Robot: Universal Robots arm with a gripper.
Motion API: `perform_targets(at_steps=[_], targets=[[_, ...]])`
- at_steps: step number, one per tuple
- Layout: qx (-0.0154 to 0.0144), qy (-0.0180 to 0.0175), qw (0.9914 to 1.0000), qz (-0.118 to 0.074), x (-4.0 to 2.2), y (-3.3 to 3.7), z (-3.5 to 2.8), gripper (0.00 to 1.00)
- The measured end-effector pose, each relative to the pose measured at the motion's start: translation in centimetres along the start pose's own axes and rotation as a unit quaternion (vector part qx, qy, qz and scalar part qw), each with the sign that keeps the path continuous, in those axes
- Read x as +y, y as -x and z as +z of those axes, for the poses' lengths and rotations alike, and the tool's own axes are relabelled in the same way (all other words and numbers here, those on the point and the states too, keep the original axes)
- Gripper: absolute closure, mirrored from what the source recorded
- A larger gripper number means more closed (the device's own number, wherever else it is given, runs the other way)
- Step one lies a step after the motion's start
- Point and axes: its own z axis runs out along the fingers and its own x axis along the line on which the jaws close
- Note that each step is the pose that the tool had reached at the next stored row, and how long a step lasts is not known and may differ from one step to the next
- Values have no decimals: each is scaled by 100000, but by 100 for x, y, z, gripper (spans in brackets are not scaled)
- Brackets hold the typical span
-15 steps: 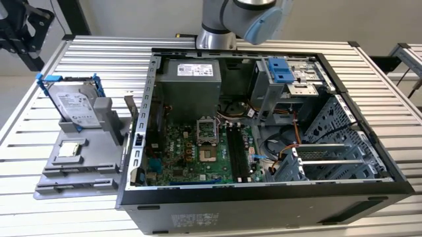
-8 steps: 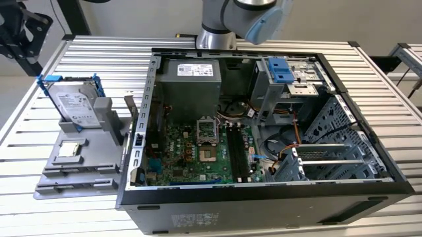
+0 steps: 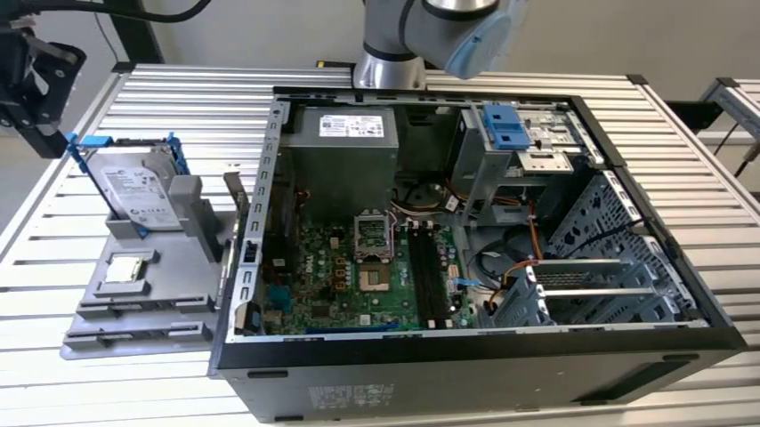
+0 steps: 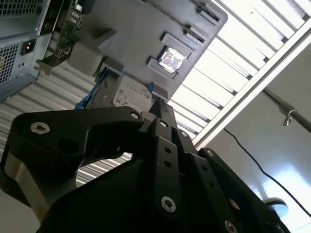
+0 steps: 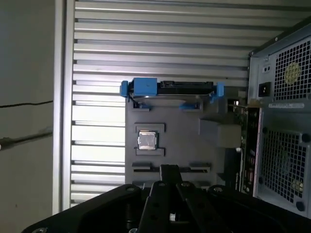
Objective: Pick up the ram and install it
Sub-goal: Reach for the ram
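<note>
Claw [image 5: 169,171] hangs above the grey tray [image 5: 180,131] on the desk [image 5: 97,58], fingers together, holding nothing. Ram [image 3: 234,194] stands on edge in the slotted holders at the tray's front.

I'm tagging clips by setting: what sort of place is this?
Probably a robotics lab workbench: an open computer case on a slatted table, beside a grey fixture holding a hard drive.

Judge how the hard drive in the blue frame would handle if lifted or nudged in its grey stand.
The hard drive looks like a rigid metal slab, so probably stiff and heavy for its size. It leans tilted in the grey stand, so a sideways push may tip it. Its smooth silver face could be slippery.
</note>
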Motion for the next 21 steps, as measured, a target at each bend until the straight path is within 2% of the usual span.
perform_targets(at_steps=[7,14,21], targets=[[7,6,100000,-92,-179,0,13,100],[52,20,99994,-1077,-247,1,27,100],[94,26,99984,-1790,-320,49,38,100]])
